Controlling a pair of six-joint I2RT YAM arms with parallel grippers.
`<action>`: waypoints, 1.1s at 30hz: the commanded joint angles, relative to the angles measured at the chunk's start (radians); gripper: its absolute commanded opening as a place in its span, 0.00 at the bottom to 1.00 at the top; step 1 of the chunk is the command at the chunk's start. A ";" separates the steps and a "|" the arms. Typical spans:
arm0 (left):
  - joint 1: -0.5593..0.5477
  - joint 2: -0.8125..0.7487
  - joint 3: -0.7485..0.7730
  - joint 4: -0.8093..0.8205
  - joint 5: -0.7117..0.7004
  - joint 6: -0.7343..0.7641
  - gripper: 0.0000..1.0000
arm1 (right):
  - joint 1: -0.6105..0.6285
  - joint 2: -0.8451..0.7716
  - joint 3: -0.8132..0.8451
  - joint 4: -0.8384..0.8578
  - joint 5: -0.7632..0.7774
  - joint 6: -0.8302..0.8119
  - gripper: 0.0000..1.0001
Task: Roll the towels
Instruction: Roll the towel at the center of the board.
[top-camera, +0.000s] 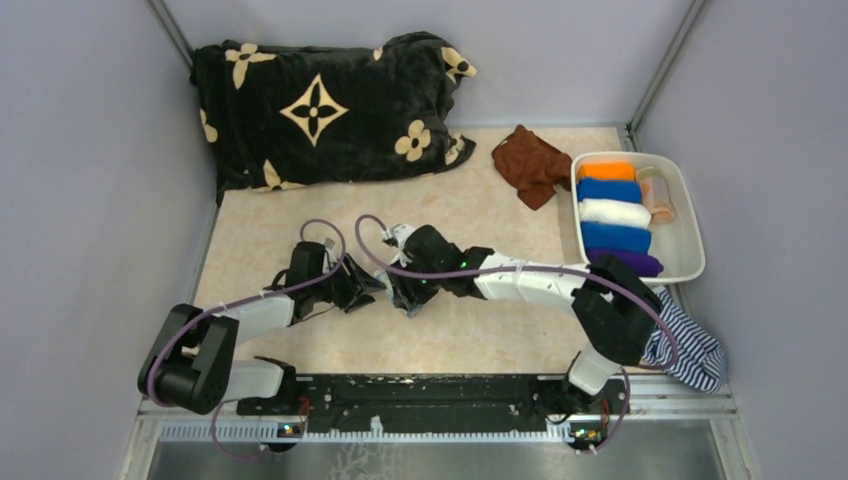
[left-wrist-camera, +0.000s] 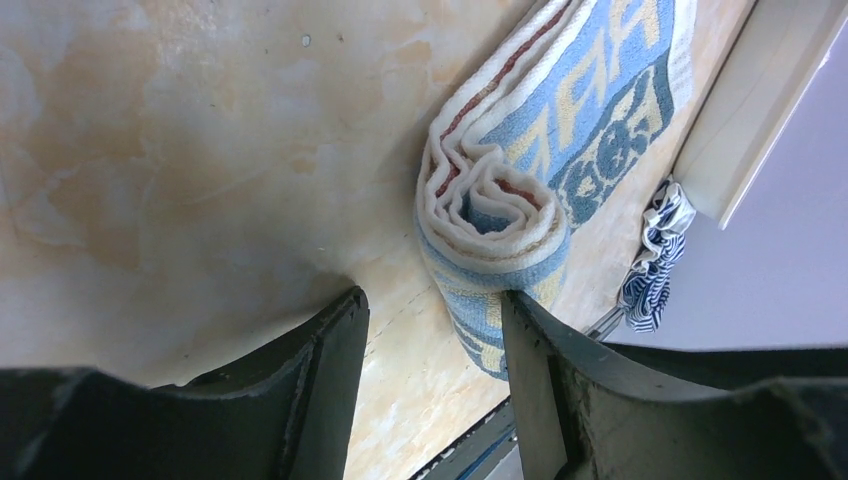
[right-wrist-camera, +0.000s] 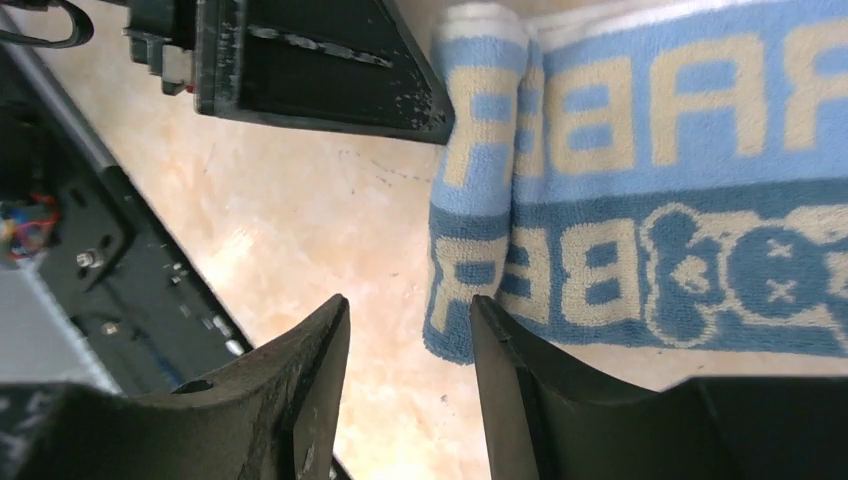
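Note:
The pale blue-and-cream printed towel (left-wrist-camera: 560, 110) lies on the table, partly rolled, with the roll's open end (left-wrist-camera: 490, 220) showing red-edged layers. In the right wrist view the roll (right-wrist-camera: 480, 150) sits at the left end of the flat printed part (right-wrist-camera: 690, 170). My left gripper (left-wrist-camera: 432, 335) is open, its right finger (left-wrist-camera: 530, 370) against the roll's side. My right gripper (right-wrist-camera: 408, 325) is open, its right finger (right-wrist-camera: 510, 380) at the towel's near edge. In the top view both grippers (top-camera: 365, 285) (top-camera: 408, 295) meet mid-table and hide this towel. A plain brown towel (top-camera: 530, 165) lies crumpled at the back.
A white tray (top-camera: 690, 225) at the right holds several plain-coloured rolls (top-camera: 612, 213) and a peach roll (top-camera: 657, 195). The black flowered blanket (top-camera: 320, 110) lies at the back left. The navy-striped cloth (top-camera: 690, 345) hangs at the right near edge.

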 joint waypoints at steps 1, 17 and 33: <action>-0.003 0.034 -0.032 -0.076 -0.094 0.024 0.59 | 0.113 -0.031 0.054 -0.061 0.329 -0.153 0.48; -0.004 0.016 -0.033 -0.087 -0.093 0.018 0.60 | 0.282 0.184 0.164 -0.125 0.688 -0.165 0.46; -0.005 -0.137 -0.056 -0.143 -0.069 0.013 0.64 | 0.181 0.153 0.138 -0.074 0.177 -0.218 0.00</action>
